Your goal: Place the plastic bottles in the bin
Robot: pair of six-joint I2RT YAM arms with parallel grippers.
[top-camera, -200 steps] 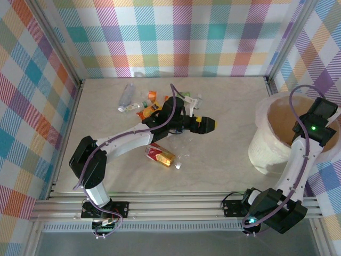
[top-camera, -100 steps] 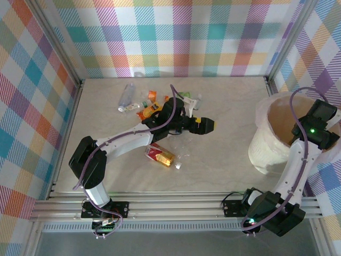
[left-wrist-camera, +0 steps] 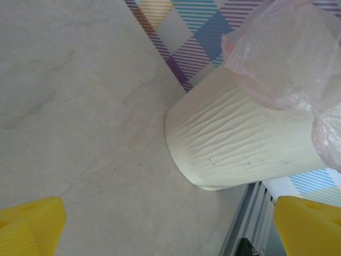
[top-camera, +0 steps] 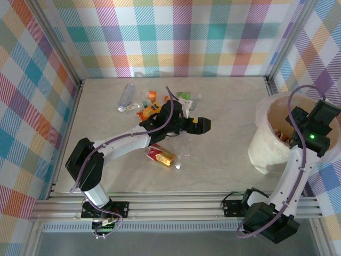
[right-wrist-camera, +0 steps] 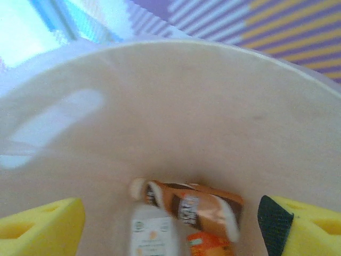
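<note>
1. The left end effector hangs over the middle of the tabletop, its fingers spread wide with nothing between them.
2. The right end effector is above the bin, fingers apart and empty.
3. At the bin's bottom lie a brown bottle, a white bottle and an orange bottle, touching one another.
4. A bottle cluster lies at the back of the tabletop, left of centre, with a clear bottle just beside it.
5. A red bottle lies nearer, apart from the cluster.

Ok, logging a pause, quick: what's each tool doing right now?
Left tool: open, holding nothing.
Right tool: open over the bin, holding nothing.
</note>
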